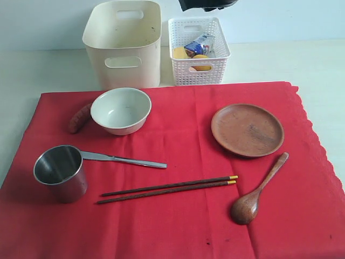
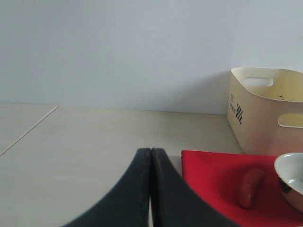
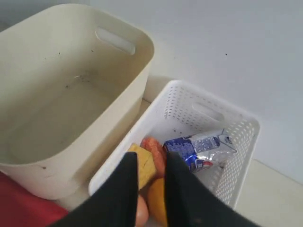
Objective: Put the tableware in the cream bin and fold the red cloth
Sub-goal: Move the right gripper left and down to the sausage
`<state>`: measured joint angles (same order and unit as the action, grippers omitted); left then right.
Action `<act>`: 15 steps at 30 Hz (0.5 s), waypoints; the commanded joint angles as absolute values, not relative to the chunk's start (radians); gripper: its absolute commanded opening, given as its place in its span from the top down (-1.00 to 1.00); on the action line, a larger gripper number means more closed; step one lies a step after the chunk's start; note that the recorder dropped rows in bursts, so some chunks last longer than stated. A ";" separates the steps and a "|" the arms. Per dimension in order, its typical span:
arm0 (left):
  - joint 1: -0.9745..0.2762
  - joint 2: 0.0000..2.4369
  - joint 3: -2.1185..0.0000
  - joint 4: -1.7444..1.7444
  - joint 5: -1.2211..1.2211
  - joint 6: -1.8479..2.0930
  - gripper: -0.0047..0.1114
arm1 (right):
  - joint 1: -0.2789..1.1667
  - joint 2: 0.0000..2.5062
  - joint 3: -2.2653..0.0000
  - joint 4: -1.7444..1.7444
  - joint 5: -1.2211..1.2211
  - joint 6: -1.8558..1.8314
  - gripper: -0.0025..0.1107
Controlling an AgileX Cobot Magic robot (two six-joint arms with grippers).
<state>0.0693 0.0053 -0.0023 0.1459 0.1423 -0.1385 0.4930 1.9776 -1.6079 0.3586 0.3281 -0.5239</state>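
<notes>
The red cloth (image 1: 178, 216) lies spread flat. On it are the cream bowl (image 1: 121, 110), steel cup (image 1: 60, 171), steel knife (image 1: 124, 159), dark chopsticks (image 1: 168, 188), wooden plate (image 1: 247, 130) and wooden spoon (image 1: 255, 192). Behind the cloth stands the cream bin (image 1: 124, 42), with nothing in it. My left gripper (image 2: 151, 151) is shut and holds nothing, well above bare table beside the cloth's corner (image 2: 213, 175). My right gripper (image 3: 151, 158) hangs open above the white basket (image 3: 236, 156), its dark body at the exterior view's top edge (image 1: 207, 4).
A sausage (image 1: 80, 117) lies on the cloth left of the bowl. The white basket (image 1: 198, 70) beside the bin holds a blue packet (image 3: 196, 146), cheese (image 3: 144, 168) and other food. A wall runs close behind both containers.
</notes>
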 commanded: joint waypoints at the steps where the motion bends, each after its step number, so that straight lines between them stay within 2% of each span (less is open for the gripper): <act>1: 0.070 0.000 0.000 0.152 0.140 -0.135 0.91 | 0.489 1.963 -1.613 0.358 0.382 -0.540 0.96; 10: 0.070 0.000 0.000 0.152 0.140 -0.135 0.91 | 0.491 1.963 -1.613 0.425 0.524 -0.661 0.96; 15: 0.070 0.000 0.000 0.152 0.140 -0.135 0.91 | 0.559 1.963 -1.613 0.505 0.617 -0.802 0.96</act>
<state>0.0693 0.0053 -0.0023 0.1459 0.1423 -0.1385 0.5333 1.9716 -1.6079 0.4866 0.5957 -0.7673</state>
